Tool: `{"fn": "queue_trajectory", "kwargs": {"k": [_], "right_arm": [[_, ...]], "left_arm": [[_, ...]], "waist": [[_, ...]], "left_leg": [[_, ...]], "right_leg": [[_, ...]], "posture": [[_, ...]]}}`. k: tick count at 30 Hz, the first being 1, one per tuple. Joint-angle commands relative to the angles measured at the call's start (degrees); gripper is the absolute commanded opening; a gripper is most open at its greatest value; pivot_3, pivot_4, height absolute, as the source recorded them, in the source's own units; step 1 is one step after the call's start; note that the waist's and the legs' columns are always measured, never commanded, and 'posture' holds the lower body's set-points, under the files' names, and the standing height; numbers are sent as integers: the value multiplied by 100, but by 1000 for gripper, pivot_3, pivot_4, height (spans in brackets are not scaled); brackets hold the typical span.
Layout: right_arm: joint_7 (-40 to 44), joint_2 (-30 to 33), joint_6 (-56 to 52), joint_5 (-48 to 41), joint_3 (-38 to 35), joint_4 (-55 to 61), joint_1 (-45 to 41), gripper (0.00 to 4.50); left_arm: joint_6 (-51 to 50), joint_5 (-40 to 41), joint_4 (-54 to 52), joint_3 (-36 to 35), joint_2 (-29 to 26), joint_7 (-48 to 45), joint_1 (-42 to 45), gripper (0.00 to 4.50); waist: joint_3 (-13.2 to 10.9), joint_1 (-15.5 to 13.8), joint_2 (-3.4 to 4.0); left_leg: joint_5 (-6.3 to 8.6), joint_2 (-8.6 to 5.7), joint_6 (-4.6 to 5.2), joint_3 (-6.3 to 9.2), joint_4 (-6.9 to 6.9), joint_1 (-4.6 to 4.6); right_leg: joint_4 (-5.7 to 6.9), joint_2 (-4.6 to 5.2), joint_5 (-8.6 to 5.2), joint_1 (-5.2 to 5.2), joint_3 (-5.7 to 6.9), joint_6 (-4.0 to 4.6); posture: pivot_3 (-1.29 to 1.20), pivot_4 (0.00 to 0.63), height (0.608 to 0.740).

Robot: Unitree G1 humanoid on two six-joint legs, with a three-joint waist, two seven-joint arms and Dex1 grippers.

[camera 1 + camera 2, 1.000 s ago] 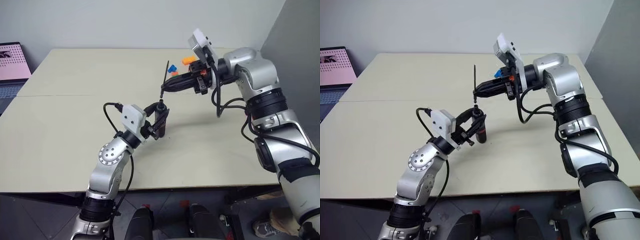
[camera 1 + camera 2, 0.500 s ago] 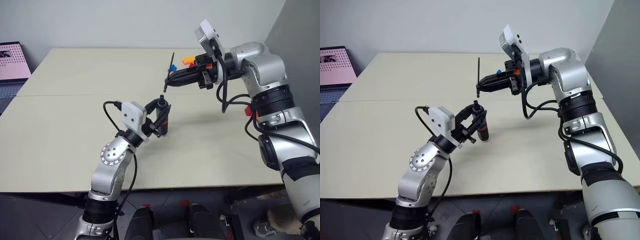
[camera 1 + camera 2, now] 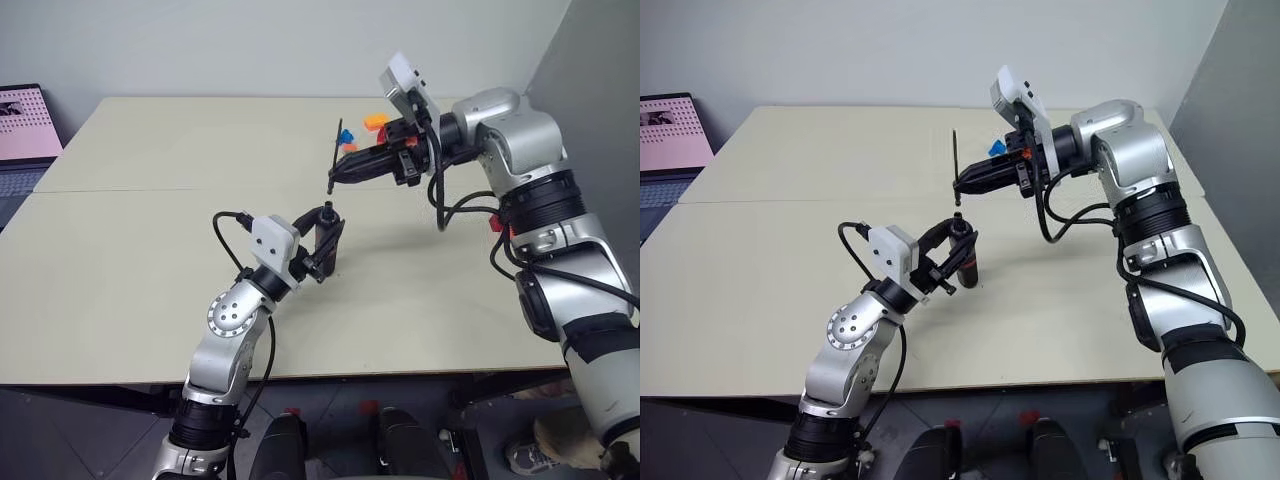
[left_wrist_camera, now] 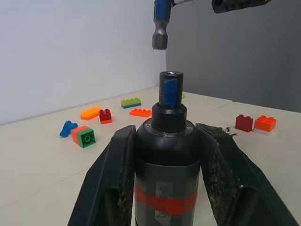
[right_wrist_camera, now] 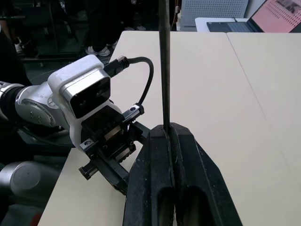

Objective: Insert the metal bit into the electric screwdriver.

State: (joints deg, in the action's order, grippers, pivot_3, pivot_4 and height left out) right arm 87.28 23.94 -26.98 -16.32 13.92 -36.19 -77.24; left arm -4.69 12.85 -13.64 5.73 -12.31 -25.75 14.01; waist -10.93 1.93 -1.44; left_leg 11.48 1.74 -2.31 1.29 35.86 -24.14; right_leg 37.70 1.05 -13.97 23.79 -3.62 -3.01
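1. The metal bit (image 3: 956, 166) stood nearly upright, pinched near its lower end in the right gripper (image 3: 962, 184), whose jaws were shut tight on it. Its hex end hung just above the screwdriver's open socket without touching it; the left wrist view showed a clear gap between the bit's end (image 4: 160, 35) and the socket.

2. Half a second earlier the bit had sat higher and farther toward the back of the surface – it had since come back down and closer over the tool, much as it was a second ago. That looked like re-aiming rather than progress: the insertion had not yet begun.

3. The electric screwdriver (image 3: 965, 252) stood upright, socket up, its base well clear of the surface (image 3: 760, 230), clamped between the jaws of the left gripper (image 3: 958, 256). Against the earlier frames it had barely shifted.

4. From the left wrist view the bit's end seemed slightly off the socket's axis – so a small sideways correction probably had to come before a straight descent.

5. Toy bricks (image 4: 91, 113) lay scattered on the surface beyond, well apart from the work.
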Motion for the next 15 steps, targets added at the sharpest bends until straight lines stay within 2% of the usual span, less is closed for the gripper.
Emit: {"fn": "queue_trajectory", "kwargs": {"k": [1, 15], "right_arm": [[292, 51, -81, 33, 11, 156, -198, 0], [462, 120, -495, -85, 22, 337, -195, 0]], "left_arm": [[79, -37, -61, -17, 9, 6, -13, 1619], [71, -23, -35, -56, -33, -13, 26, 1619]], "waist": [[0, 1, 0], [0, 2, 0]], "left_leg": [[0, 0, 0, -1, 0, 0], [0, 0, 0, 0, 1, 0]], "right_leg": [[0, 0, 0, 0, 0, 0], [2, 0, 0, 0, 0, 0]], "posture": [[0, 150, 740], [0, 150, 740]]}}
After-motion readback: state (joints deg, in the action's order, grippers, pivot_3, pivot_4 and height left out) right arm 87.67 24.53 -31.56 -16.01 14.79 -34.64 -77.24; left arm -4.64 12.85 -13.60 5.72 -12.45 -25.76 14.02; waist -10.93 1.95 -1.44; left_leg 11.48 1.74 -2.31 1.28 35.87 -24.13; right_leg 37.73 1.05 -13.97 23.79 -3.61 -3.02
